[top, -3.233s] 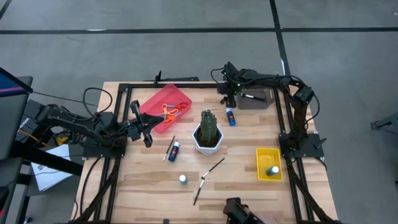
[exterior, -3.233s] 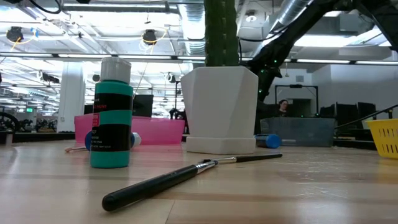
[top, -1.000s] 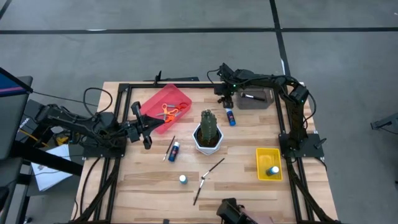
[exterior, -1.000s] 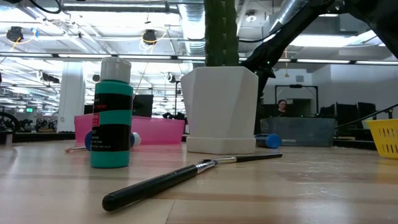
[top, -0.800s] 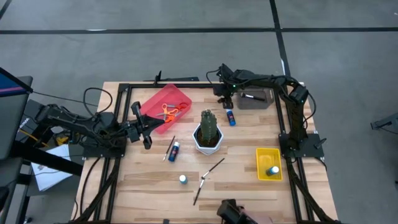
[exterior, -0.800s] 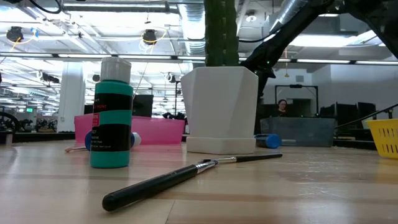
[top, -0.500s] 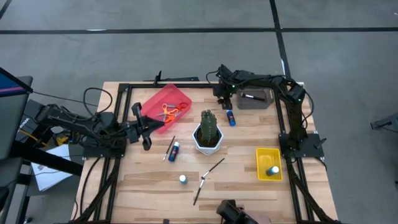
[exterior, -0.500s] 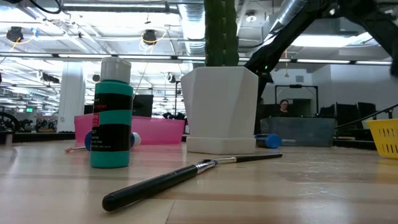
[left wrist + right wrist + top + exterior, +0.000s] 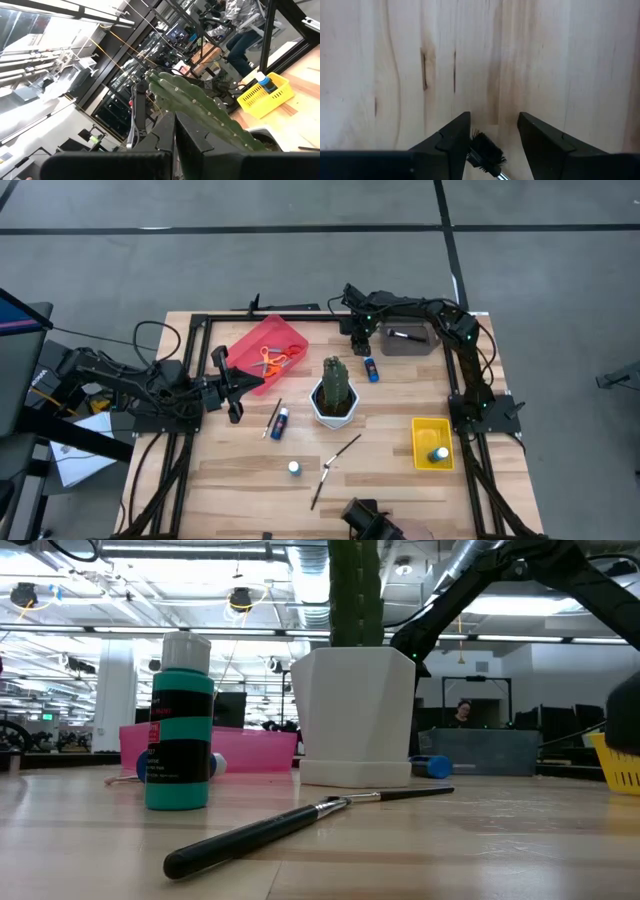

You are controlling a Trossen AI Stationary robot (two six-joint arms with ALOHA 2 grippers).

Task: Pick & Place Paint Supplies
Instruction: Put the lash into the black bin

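My right gripper (image 9: 358, 343) hangs open, pointing down, low over the far middle of the table, between the grey bin (image 9: 407, 340) and the red tray (image 9: 262, 350). A brush's black bristle end (image 9: 487, 150) shows between its fingers. A blue bottle (image 9: 371, 369) lies on its side just nearer than the gripper. Orange scissors (image 9: 272, 360) lie in the red tray. Another blue bottle (image 9: 279, 423) and a brush (image 9: 272, 418) lie left of the cactus (image 9: 335, 390). A small bottle (image 9: 294, 468) stands upright near the front. My left gripper (image 9: 236, 388) waits shut at the left. My right gripper stands open with a brush's bristle end (image 9: 489, 152) between its fingers, close to one finger (image 9: 451, 142). Whether a finger touches it I cannot tell; the rest of the brush runs out of the picture.
A yellow bin (image 9: 432, 442) at the right holds a bottle (image 9: 438, 453). The grey bin holds a brush (image 9: 402, 335). Two brushes (image 9: 337, 456) lie near the front edge. A black frame (image 9: 200, 330) borders the table's left, far and right sides.
My right gripper has sunk toward the table on the far side of the lying blue bottle and has tipped more steeply down, with its fingers still apart.
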